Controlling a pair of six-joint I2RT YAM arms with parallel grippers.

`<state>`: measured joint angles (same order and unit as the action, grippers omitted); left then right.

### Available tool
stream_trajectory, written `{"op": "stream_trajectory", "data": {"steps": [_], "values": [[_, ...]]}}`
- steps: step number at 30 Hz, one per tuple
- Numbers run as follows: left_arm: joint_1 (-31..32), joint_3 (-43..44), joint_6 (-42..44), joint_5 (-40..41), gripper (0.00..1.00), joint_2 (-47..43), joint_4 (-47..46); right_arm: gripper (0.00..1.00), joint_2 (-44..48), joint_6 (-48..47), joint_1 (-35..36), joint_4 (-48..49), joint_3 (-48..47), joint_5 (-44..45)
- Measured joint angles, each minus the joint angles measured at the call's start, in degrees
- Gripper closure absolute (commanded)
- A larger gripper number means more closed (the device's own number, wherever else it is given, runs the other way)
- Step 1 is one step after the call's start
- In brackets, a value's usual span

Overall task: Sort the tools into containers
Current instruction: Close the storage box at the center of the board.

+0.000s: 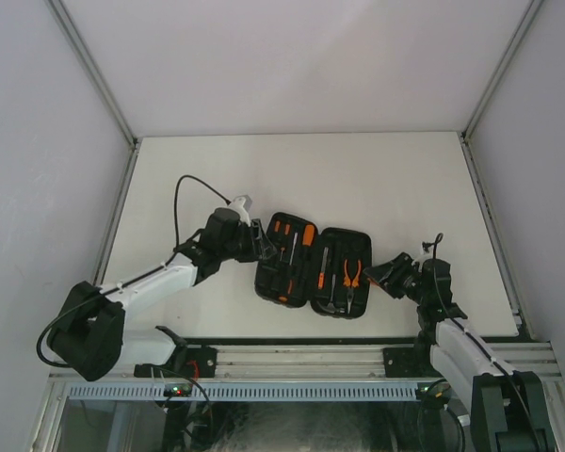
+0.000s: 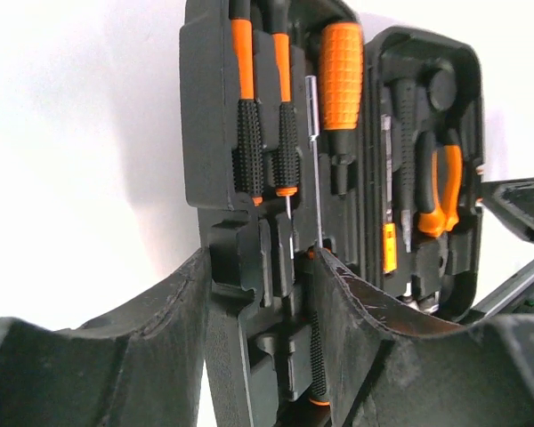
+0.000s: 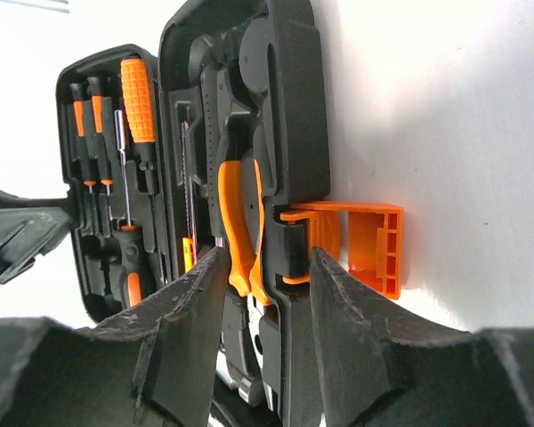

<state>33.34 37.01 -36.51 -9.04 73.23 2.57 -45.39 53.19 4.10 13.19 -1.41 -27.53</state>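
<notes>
A white table (image 1: 169, 188) stands inside a small cabin with pale walls and a metal frame along its near edge. In the middle of the table the black tool case (image 1: 313, 268) lies open and flat, its two halves side by side.

The left half holds the thin screwdrivers (image 2: 249, 107), each in its own slot, and just beside them one tool with a thick orange handle (image 2: 341, 80). The right half holds the pliers (image 3: 236, 222), also lying in a moulded place. The small orange latch (image 3: 365, 245) is folded outwards from the right wall of the case and rests on the table.

The left gripper (image 1: 262, 247) is at the left side of the case. Its fingers (image 2: 160, 338) stand apart, and a part of the left half is between them. If they press on it or only stand around it, I cannot tell.

The right gripper (image 1: 377, 275) is at the right side of the case, close to the latch. Its fingers (image 3: 182, 311) are also apart, one on the inner side of the case wall near the pliers and one on the outer side beside the latch hinge. Whether they really clamp this wall is not clear to me.
</notes>
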Motion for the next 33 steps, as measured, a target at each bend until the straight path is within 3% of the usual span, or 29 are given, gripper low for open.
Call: {"op": "stream_trajectory", "data": {"steps": [7, 17, 23, 28, 33], "values": [[2.43, 5.05, -0.55, 0.74, 0.5, -0.55, -2.05, 0.51, 0.22, 3.3, 0.59, 1.27, 0.28, 1.84], [11.69, 10.45, -4.31, -8.74, 0.51, 0.15, -8.09, 0.51, 0.24, 8.35, 5.64, 4.52, 0.31, -1.79], [13.77, 12.28, -5.14, -10.64, 0.51, 3.13, -8.46, 0.53, 0.76, 9.05, 6.08, 4.92, 0.2, -2.38], [14.56, 13.07, -5.46, -11.15, 0.52, 4.74, -9.18, 0.55, 2.97, 9.01, 6.08, 1.6, -0.15, -0.76], [15.15, 14.47, -5.53, -12.26, 0.52, 6.73, -9.27, 0.53, 12.04, 9.07, 6.1, -6.4, -0.81, 4.59]]}}
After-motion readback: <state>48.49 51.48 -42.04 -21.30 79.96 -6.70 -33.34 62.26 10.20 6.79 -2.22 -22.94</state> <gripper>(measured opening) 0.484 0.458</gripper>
